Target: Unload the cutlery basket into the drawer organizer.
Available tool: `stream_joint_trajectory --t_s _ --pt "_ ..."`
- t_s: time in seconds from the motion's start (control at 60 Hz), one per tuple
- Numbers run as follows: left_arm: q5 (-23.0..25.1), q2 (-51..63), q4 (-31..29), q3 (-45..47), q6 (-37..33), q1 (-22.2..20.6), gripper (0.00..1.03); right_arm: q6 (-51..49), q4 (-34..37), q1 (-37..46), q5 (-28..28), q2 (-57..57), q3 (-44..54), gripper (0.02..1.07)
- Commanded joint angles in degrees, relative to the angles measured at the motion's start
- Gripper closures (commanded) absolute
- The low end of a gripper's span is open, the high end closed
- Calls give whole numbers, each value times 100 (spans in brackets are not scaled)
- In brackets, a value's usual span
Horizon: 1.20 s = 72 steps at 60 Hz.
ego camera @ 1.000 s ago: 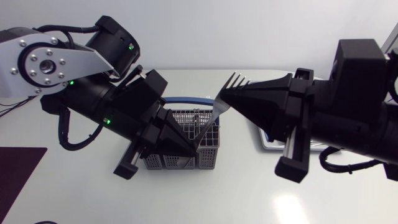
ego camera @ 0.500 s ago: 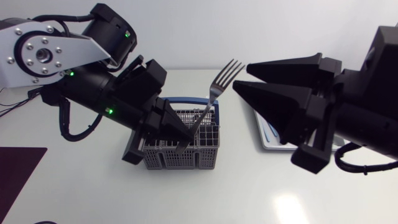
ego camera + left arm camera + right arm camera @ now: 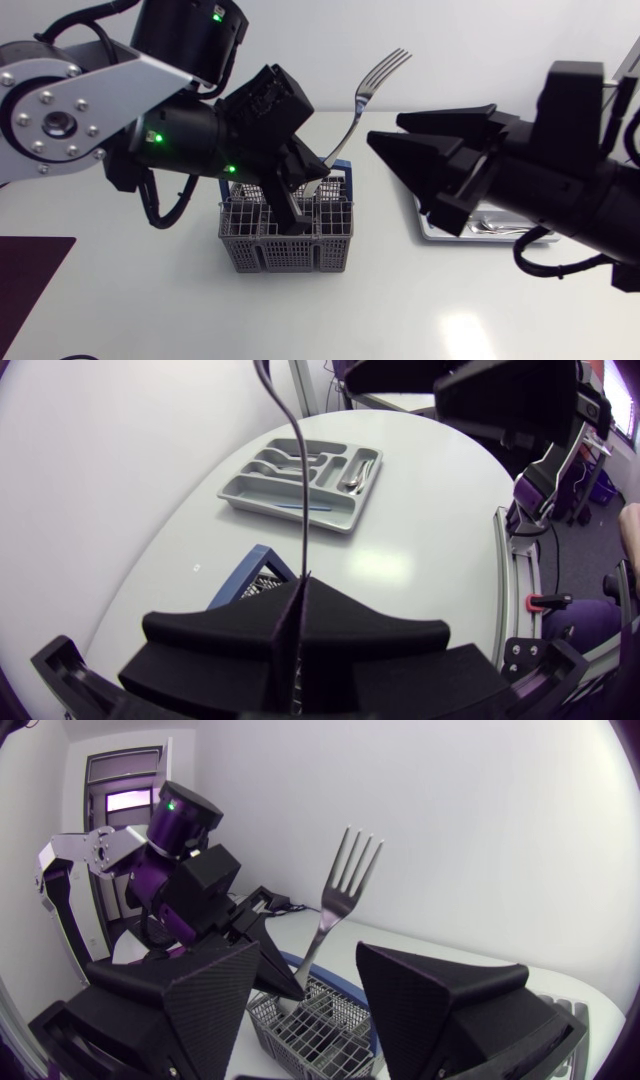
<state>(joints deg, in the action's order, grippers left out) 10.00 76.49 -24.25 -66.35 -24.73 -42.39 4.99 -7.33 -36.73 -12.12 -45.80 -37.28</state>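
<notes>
Cutlery basket of grey wire mesh with a blue handle [image 3: 285, 238] is seen upright on the white table [image 3: 150, 300], near its middle, partly covered in the head view by the left arm's wrist

Silver metal fork [image 3: 357, 105] is held over the basket, tines up, shaft leaning a little toward the right arm. Its lower end is pinched between the fingers of the left gripper [image 3: 305, 185], which are pressed together on it from both sides. This is confirmed in the left wrist view: the thin handle rises edge-on straight out of the closed fingertips. Whether the handle's end is quite clear of the basket rim cannot be told

Right gripper [image 3: 384, 128] is noted level with the fork's shaft, pointed at it, near but apart from it. Its fingers are spread wide and nothing is gripped. In the right wrist view the fork is framed in the gap between them, with the basket below

Grey plastic drawer organizer with long compartments [image 3: 240, 495] lies flat on the table on the right side, well apart from the basket, and is largely hidden under the right arm in the head view. Several pieces of cutlery are already laid in its compartments; spoons [image 3: 350, 475] are made out in one, the rest too small to tell
</notes>
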Motion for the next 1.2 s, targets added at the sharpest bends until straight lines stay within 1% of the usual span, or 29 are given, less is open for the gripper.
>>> stream_joint_trajectory --t_s 0.0,0.067,0.1,0.2,0.267,0.467,0.667,0.7,0.8,0.867,1.183 --pt "-244 -108 201 140 241 -155 97 256 -119 -27 52 -315 -87 37" --pt "-534 -117 333 157 258 -270 97 353 -163 43 43 -553 -219 37" --pt "-596 -134 377 166 258 -287 97 441 -181 96 43 -685 -298 37" --pt "-930 -169 571 227 267 -410 97 713 -427 360 -45 -1062 -438 37" --pt "-982 -169 658 289 276 -428 97 872 -647 430 -45 -1273 -473 45" --pt "-1070 -169 764 350 267 -401 97 1083 -717 404 -133 -1528 -737 46" --pt "-1105 -169 825 386 285 -375 97 1109 -734 333 -124 -1546 -772 69" --pt "-1105 -169 843 386 285 -375 97 1109 -734 324 -124 -1546 -781 77" --pt "-1105 -161 878 368 293 -393 97 1100 -743 298 -142 -1546 -772 94" --pt "-1105 -152 878 368 293 -401 97 1091 -752 280 -150 -1546 -772 101" --pt "-1132 -187 931 386 302 -419 95 1065 -726 289 -194 -1537 -764 101"
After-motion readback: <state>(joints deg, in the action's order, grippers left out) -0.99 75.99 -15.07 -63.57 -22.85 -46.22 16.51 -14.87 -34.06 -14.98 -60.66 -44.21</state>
